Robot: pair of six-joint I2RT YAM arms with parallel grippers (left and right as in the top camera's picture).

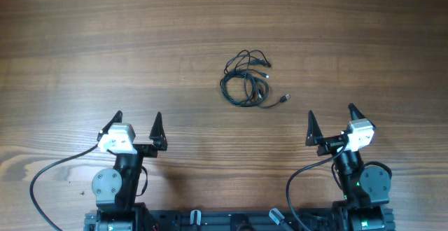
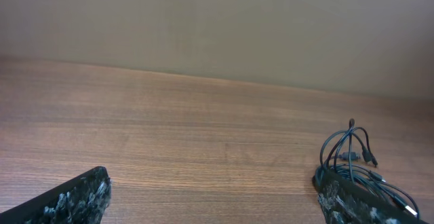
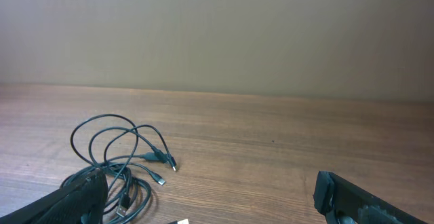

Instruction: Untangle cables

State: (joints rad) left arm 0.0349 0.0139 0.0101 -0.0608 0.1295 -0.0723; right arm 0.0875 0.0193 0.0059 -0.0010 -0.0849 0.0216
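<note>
From overhead, you can't count the cables [image 1: 246, 80]: the cords are too thin to tell which passes over which, and their ends are mere specks. In the left wrist view, a finger [image 2: 352, 202] of the left end effector [image 2: 210, 178] covers the tangle's near side. In the right wrist view, a finger [image 3: 71, 200] of the right end effector [image 3: 209, 179] hides the lower loops. The bottom edge crops all four fingers.

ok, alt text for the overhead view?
A loose tangle of thin black cables lies untouched on a wooden table. Lower in the frame, the left gripper and right gripper both stand open, apart from it.
</note>
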